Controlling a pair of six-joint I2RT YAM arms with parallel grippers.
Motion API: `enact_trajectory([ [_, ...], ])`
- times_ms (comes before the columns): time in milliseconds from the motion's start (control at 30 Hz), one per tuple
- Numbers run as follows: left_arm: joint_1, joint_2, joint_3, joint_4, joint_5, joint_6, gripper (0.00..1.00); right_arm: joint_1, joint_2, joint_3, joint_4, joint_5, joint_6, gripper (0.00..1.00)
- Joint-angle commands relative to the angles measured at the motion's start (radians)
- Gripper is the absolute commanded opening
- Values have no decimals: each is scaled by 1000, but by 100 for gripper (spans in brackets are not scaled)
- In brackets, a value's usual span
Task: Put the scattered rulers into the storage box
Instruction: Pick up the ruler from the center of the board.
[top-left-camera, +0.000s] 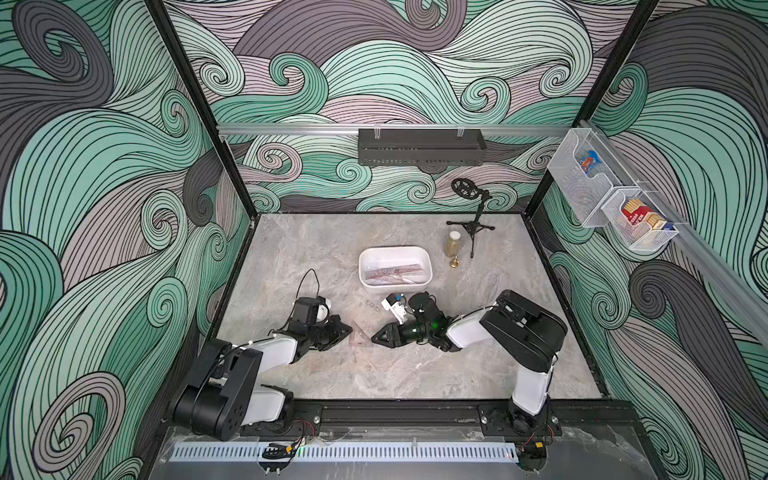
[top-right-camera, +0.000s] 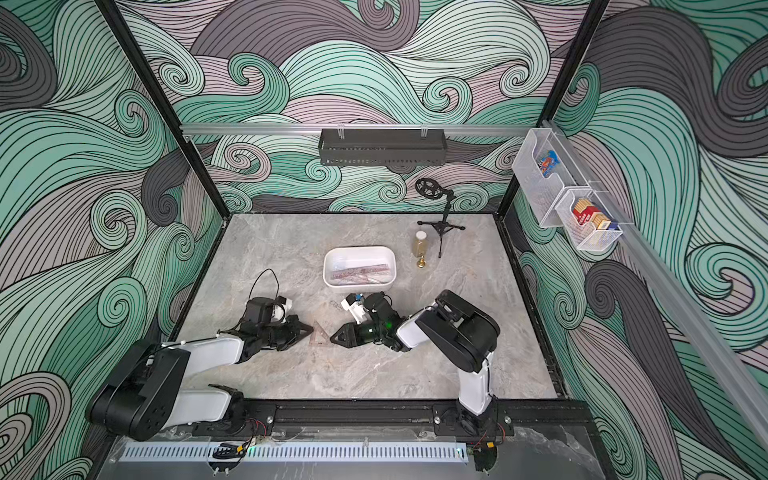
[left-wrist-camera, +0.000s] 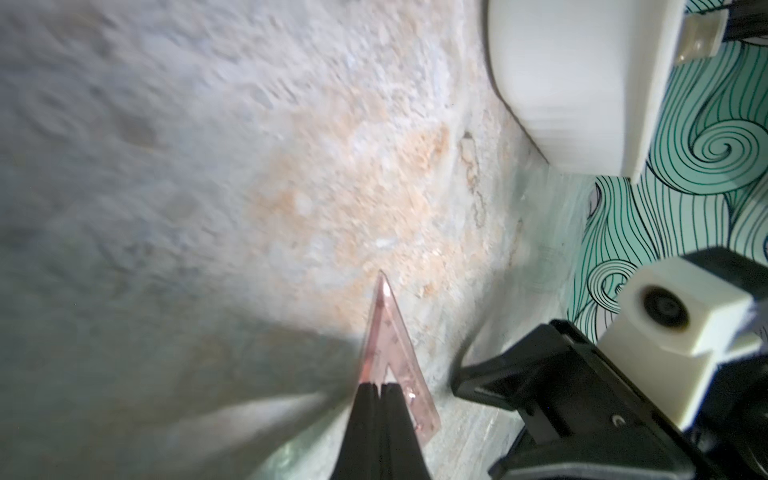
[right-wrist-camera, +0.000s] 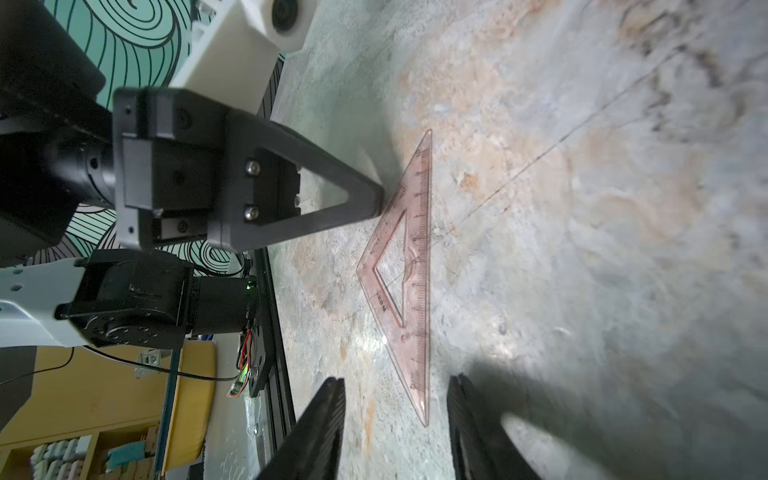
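I seem to hold the reddish see-through plastic triangular set square with my closed left claw so the open right claw, facing it, can straddle the near tip.

My left arm reaches in low from the near left corner. My left gripper points toward the middle with its jaws pressed together, and only a hairline seam shows between the black fingers. My right arm folds at a raised elbow and angles in toward the centre with its wrist rolled on its side, so my right gripper faces the left one tip to tip, near but apart, its own fingers partly spread.
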Motion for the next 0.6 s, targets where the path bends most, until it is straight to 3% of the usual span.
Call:
enact_trajectory([
  [0,-22,-38,13,22,69,-2,2,-8,-25,-10,13,-11,-11,43],
  [567,-32,86,20,-25,-66,20,1,-5,-64,-46,13,-22,-5,43],
])
